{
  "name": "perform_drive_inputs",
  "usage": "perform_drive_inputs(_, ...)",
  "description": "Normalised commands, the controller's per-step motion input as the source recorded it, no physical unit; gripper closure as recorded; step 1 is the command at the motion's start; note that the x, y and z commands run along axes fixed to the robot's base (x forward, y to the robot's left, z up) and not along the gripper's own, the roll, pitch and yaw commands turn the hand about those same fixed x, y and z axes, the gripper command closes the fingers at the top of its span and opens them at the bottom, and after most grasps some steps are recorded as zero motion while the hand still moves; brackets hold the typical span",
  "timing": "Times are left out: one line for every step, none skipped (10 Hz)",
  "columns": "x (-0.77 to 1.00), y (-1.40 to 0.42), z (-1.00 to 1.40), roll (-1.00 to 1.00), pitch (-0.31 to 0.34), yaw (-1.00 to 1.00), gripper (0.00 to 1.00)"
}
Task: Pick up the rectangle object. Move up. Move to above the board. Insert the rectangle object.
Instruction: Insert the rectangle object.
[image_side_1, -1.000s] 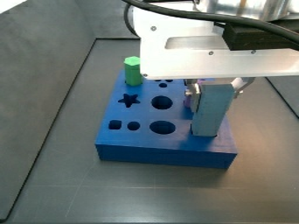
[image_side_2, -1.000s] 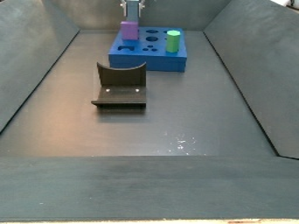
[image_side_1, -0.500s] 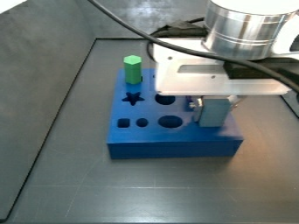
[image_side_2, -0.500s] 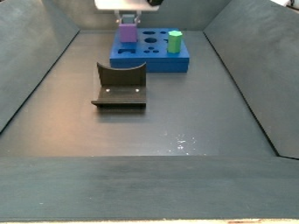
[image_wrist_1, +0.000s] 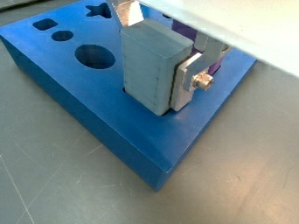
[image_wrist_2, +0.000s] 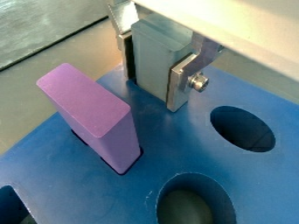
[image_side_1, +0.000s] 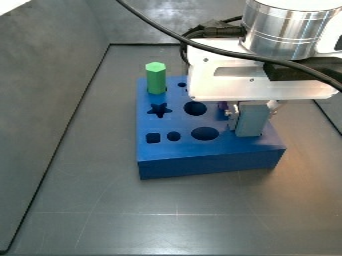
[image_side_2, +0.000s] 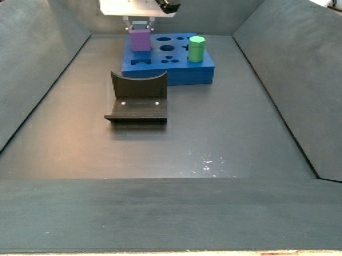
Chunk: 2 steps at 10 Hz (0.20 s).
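I'm clamping my gripper (image_wrist_1: 163, 54) on the rectangle object (image_wrist_1: 149, 63), standing upright in the board (image_wrist_1: 70, 83); purple block (image_wrist_2: 91, 116) beside it

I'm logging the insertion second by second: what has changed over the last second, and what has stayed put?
The gripper, still shut on the rectangle object, has gone down: the light-blue prism now shows less height above the board, apparently sunk further into its slot. The board seems to have turned a little in a side view. Nothing was let go. The green hexagonal prism and the pink block shifted with the board; the fixture stayed as it was.
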Motion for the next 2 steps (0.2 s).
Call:
perform_drive_inputs(0.00,0.00,0.00,0.00,-0.009,0.00,1.00)
perform_drive_inputs(0.00,0.00,0.00,0.00,0.000,0.00,1.00)
